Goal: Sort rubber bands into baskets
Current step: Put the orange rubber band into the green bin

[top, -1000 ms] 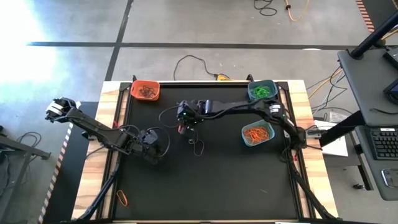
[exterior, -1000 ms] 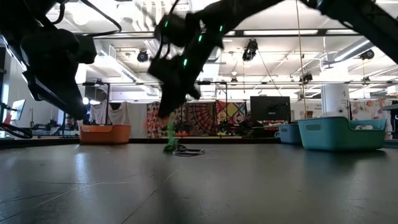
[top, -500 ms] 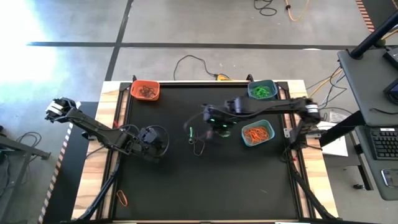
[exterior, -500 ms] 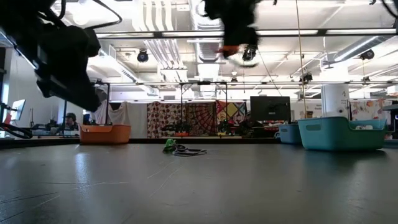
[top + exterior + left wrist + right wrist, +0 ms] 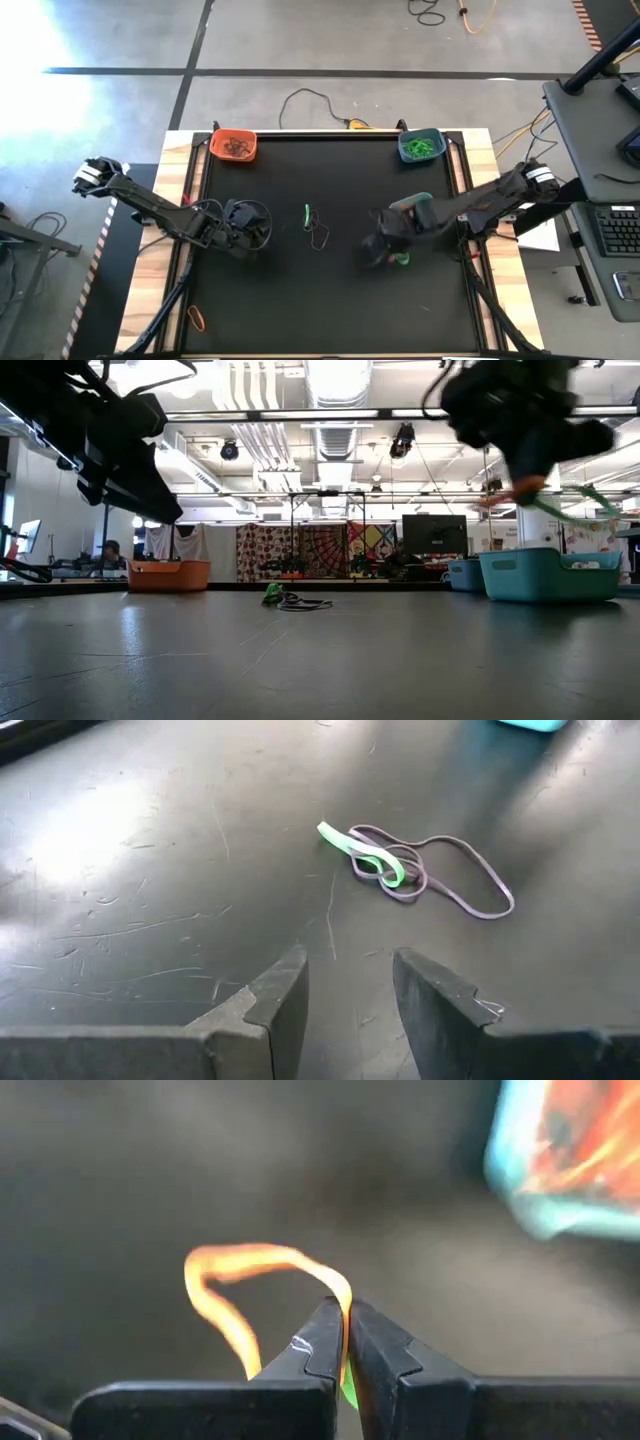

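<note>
A stray orange band [image 5: 197, 319] lies at the table's near left edge. The right gripper [image 5: 346, 1342], right of centre, pinches an orange rubber band [image 5: 235, 1285] just beside the teal basket [image 5: 570, 1155]. The left gripper [image 5: 348, 995], fingers parted and empty, hangs left of centre, near green and dark bands [image 5: 400, 868]. Blue [image 5: 421, 146] and orange baskets [image 5: 233, 146] sit far.

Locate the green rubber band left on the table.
In the high view, the green rubber band lies mid-table beside a dark band, right of the left end effector.
</note>
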Controlling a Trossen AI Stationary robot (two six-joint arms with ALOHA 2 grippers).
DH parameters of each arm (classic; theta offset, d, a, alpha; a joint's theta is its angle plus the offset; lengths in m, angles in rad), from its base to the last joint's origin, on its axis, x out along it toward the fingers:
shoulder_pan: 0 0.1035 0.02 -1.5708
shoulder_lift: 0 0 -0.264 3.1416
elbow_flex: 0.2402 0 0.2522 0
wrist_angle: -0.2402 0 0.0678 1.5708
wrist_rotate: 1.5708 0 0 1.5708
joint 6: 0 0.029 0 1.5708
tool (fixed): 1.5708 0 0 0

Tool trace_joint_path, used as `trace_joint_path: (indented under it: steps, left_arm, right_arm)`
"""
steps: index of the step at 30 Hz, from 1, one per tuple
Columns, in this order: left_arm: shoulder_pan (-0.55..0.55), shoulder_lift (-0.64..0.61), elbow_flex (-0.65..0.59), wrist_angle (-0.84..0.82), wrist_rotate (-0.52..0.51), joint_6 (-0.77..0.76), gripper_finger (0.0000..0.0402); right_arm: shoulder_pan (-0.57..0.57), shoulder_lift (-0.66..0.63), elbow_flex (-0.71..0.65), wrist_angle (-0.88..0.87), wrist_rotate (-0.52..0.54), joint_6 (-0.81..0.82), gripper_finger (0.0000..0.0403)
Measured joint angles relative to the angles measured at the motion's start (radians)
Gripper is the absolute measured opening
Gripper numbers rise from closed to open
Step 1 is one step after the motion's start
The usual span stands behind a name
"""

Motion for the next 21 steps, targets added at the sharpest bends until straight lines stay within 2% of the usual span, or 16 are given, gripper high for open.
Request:
trace_joint_path:
  steps: [5, 10, 14, 17, 21]
  left_arm:
    - [0.000, 0.000, 0.000, 0.000, 0.000, -0.002, 0.0131]
    - [0.002, 0.000, 0.000, 0.000, 0.001, -0.002, 0.0131]
    - [0.002, 0.000, 0.000, 0.000, 0.000, 0.005, 0.0131]
    - [0.002, 0.000, 0.000, 0.000, 0.000, 0.005, 0.0131]
    - [0.002, 0.000, 0.000, 0.001, 0.000, 0.005, 0.0131]
  right_arm:
    - [0.115, 0.037, -0.141, 0.174, -0.024, 0.106, 0.0009]
    - [0.175, 0.048, -0.180, 0.164, -0.025, 0.243, 0.0009]
    - [0.200, 0.048, -0.219, 0.136, -0.028, 0.285, 0.0012]
    - [0.204, 0.048, -0.257, 0.139, -0.054, 0.317, 0.0024]
    - [0.198, 0.048, -0.294, 0.148, -0.025, 0.342, 0.0050]
